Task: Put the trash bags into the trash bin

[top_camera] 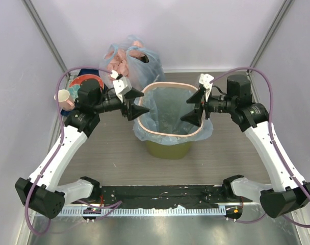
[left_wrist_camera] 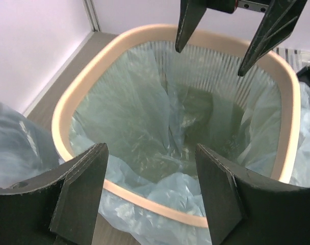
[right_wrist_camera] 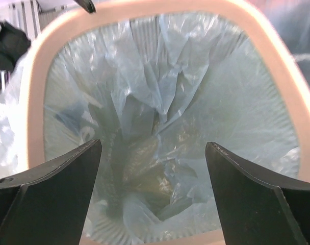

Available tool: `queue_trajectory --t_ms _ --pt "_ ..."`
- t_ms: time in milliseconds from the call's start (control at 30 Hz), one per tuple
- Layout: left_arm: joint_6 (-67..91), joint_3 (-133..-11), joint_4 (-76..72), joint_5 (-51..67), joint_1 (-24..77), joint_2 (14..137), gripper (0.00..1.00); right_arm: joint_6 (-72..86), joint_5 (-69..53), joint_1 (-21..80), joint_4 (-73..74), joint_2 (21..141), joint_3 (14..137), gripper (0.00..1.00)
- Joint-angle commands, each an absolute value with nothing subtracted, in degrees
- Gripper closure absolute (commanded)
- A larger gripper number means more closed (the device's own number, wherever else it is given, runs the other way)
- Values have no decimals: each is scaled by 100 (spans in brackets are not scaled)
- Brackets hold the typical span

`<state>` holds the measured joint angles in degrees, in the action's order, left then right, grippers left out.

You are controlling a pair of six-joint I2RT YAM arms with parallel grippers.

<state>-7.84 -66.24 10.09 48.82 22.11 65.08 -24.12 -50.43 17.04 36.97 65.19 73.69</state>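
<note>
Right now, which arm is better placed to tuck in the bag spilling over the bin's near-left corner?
Probably left: the left gripper, open, hangs beside that fold of bag; the right gripper is across the bin.

The bag (right_wrist_camera: 160,92) is crinkly, glossy translucent plastic (thin as film); the bin (top_camera: 168,149) is smooth hard plastic, its rim (left_wrist_camera: 145,198) matt.

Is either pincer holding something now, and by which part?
Nothing is held. The left pincer and the right pincer stand open above the trash bin; no part of the trash bag is between their jaws.
</note>
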Motion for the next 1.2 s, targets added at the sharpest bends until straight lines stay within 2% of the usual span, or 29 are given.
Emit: queue_trajectory --t_ms 0,300,467,567,667,733,800,833,867,933,1033,1133,1167 --pt "-369 -7277 668 5080 2197 6767 27 -1626 -5089 1688 2980 6539 8041 11" --pt "-519 -7076 185 4966 2197 7374 29 -2239 -5229 1064 2909 6785 7543 14" --pt "-606 -6636 307 4940 2206 7418 29 -2531 -5326 1028 2813 6671 6927 14" --pt "-459 -6706 343 4913 2206 7366 28 -2269 -5414 1028 2542 6697 7013 13" --pt "199 -7258 438 4554 2206 7365 21 -1715 -5432 1037 2120 6802 7477 13" --pt "325 -8109 938 4020 2206 7514 17 -1260 -5353 1037 1952 6899 7812 11" --pt "308 -9169 2123 3606 2171 7794 10 -907 -4969 1037 1723 7031 8304 8" --pt "316 -9515 2518 3308 2119 7892 2 -705 -4670 1037 1662 7075 8471 7" --pt "316 -9858 3279 3279 2049 8006 0 -233 -4345 1037 1609 7127 8786 4" --pt "517 -10764 3961 3235 1663 8356 0 191 -3547 932 1661 7356 9095 2" --pt "895 -11643 5303 3217 986 8796 0 553 -3227 266 2038 7698 9483 1" --pt "906 -11874 5956 2288 581 8868 0 458 -3182 -377 2574 7892 9475 1" --pt "853 -11813 6081 1841 502 8816 0 292 -2825 -448 2958 7910 9353 1"
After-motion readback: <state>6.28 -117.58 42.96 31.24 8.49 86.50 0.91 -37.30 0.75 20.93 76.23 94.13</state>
